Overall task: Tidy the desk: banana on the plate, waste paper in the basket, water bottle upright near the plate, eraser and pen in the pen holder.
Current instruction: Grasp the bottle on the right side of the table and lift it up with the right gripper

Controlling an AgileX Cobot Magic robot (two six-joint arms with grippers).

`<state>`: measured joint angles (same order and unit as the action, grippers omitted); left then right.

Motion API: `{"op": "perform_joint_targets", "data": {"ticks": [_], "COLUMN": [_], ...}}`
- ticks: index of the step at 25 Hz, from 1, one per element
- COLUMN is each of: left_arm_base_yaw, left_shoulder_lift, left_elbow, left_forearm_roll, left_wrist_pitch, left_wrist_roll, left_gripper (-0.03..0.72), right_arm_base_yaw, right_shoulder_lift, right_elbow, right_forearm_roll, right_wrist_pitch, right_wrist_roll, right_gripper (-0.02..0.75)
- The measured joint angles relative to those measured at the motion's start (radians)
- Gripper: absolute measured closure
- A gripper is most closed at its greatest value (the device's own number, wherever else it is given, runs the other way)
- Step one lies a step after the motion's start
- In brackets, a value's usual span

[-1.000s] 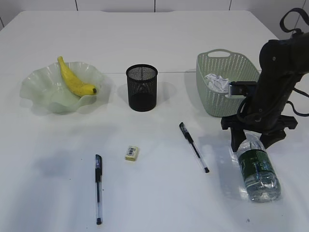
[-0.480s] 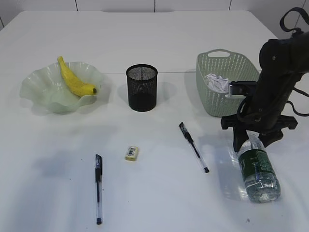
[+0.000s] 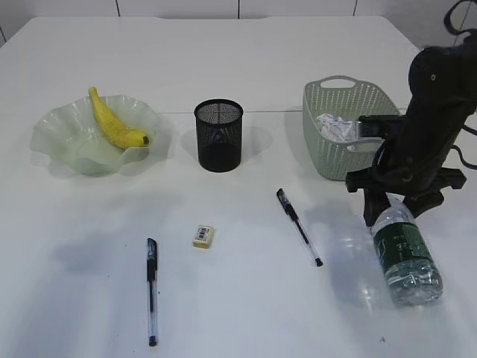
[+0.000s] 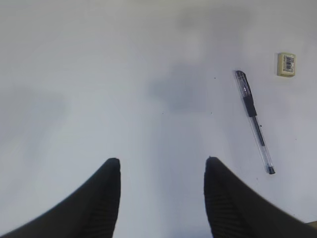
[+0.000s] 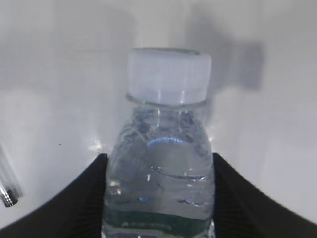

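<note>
From the outside camera, the white desk [image 3: 238, 60] has the wavy pale green plate [image 3: 63, 145] at the left with the spotted yellow banana [image 3: 113, 121] lying in it, dark tip toward the middle. Next to it stands the black mesh pen holder [image 3: 218, 135], and further right the sage-green basket [image 3: 344, 119] with the crumpled paper ball [image 3: 335, 127] inside. In front: one pen [image 3: 151, 289] on the left, the little yellow eraser [image 3: 203, 236] with its barcode sleeve, and a second pen [image 3: 299, 226] lying at a slant. The water bottle [image 3: 406, 256] is at the right, clear plastic with a dark green label, held by its neck end in the right gripper [image 3: 393, 203] and just being lifted off the desk — the black arm covers the cap here.

Left wrist camera: the left gripper [image 4: 162, 171] hangs over bare desk, fingers apart with nothing between them. The left pen [image 4: 254, 120] and eraser [image 4: 287, 64] sit off to the right.

Right wrist camera: white ribbed cap facing the lens, water visible inside, green label edge at the bottom. The two black fingers [image 5: 94, 183] are pressed against both sides of the bottle's shoulder — clamped on it. A pen tip [image 5: 7, 191] pokes in at the left edge.
</note>
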<state>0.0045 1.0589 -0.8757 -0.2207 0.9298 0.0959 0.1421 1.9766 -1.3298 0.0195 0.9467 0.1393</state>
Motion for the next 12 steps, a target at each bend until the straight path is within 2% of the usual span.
{"op": "perform_joint_targets", "data": {"ticks": [12], "left_arm_base_yaw": [0.000], "left_shoulder_lift": [0.000], "left_elbow": [0.000], "left_forearm_roll": [0.000], "left_wrist_pitch": [0.000], "left_wrist_roll": [0.002], "left_gripper": [0.308], "right_arm_base_yaw": [0.000], "right_shoulder_lift": [-0.183], "right_elbow": [0.004], "right_forearm_roll": [0.000], "right_wrist_pitch": [0.049], "right_wrist_roll": [-0.057], "right_gripper": [0.322]}}
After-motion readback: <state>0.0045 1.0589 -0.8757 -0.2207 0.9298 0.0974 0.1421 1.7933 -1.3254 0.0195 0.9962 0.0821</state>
